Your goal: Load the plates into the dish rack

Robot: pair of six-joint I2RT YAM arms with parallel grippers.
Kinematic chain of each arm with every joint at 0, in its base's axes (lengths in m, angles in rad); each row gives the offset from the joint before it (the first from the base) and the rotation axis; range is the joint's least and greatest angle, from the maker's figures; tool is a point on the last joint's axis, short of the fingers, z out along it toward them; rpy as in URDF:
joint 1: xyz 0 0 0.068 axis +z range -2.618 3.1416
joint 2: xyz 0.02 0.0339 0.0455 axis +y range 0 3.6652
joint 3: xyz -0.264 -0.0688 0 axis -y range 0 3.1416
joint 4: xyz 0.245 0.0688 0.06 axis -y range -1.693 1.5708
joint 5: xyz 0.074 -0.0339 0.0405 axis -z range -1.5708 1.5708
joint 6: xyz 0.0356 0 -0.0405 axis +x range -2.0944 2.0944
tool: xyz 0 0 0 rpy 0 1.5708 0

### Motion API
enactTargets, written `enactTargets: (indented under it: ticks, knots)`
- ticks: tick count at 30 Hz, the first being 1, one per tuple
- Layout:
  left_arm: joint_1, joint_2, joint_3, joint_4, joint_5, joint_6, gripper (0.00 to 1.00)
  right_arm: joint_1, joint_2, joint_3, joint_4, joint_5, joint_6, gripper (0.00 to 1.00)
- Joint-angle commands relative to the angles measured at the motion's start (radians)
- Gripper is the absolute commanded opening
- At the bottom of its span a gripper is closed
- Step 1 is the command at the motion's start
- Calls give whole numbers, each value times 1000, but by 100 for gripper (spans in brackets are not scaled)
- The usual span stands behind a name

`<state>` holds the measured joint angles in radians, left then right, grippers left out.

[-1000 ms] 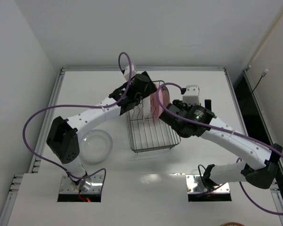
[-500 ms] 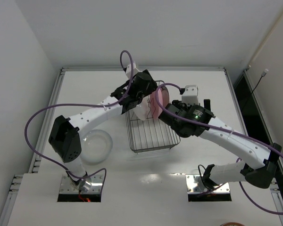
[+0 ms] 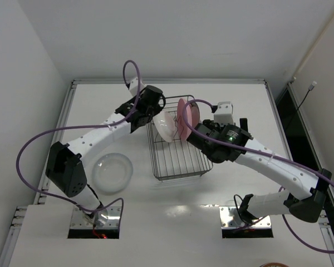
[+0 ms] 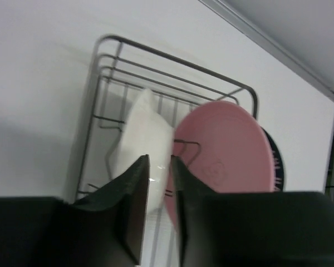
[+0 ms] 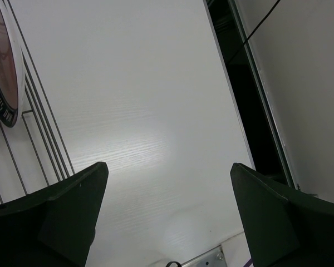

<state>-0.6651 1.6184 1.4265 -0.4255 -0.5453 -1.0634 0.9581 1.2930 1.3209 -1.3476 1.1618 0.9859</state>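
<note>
Standing on edge in the dish rack [image 3: 178, 167] are three plates: a whitish plate [image 3: 164, 125] on the side toward the left edge of the worktop [image 3: 239, 105], the pink plate [image 4: 222, 150] just beside it, and the patterned plate [image 5: 5, 114] close behind the pink one, its face and dark rim showing. The rack sits about midway between the left and right edges, closer to the far edge than to the near one, its long side running from far to near. All three plates occupy its far half, and the wires of the near half are bare. A second whitish plate [image 3: 112, 171] lies flat on the worktop near the left edge, toward the near-left corner and well apart from the rack

The left tool [image 4: 160, 161] hangs just off the rack's far-left corner, aimed at the whitish plate standing there; its fingers [image 4: 134, 206] are only narrowly parted and grip nothing. The right tool [image 5: 168, 167] hangs beside the rack on the side toward the right edge, fingers spread wide and empty, with bare worktop below
</note>
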Motion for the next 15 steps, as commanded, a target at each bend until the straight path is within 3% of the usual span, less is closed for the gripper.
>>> enactTargets:
  ticks: [1, 3, 5, 7, 8, 11, 12, 14, 15]
  knots:
    - [58, -55, 3, -37, 10, 0, 16, 5, 3, -2, -12, 4, -4, 90]
    - [76, -46, 12, -67, 10, 13, 7, 5, 3, -2, -21, 4, -4, 90]
    - [105, -22, 12, -67, 25, 49, 7, 5, 3, -2, -21, 4, -4, 90]
    - [114, 29, 26, -81, 77, 60, 0, 5, -6, -25, 5, -7, -4, 87]
    - [124, 49, 38, -94, 77, 71, 0, 5, -6, -34, 5, -7, -4, 76]
    - [124, 116, 57, -117, 88, 80, 0, -16, -6, -61, 30, -16, 22, 56]
    - [124, 127, 57, -117, 88, 80, 0, -16, 5, -74, 30, -25, 22, 32]
    - [124, 146, 57, -117, 100, 91, 0, -27, 14, -88, 57, -39, 22, 0]
    - [124, 161, 57, -117, 111, 91, 0, -27, 26, -88, 57, -48, 22, 0]
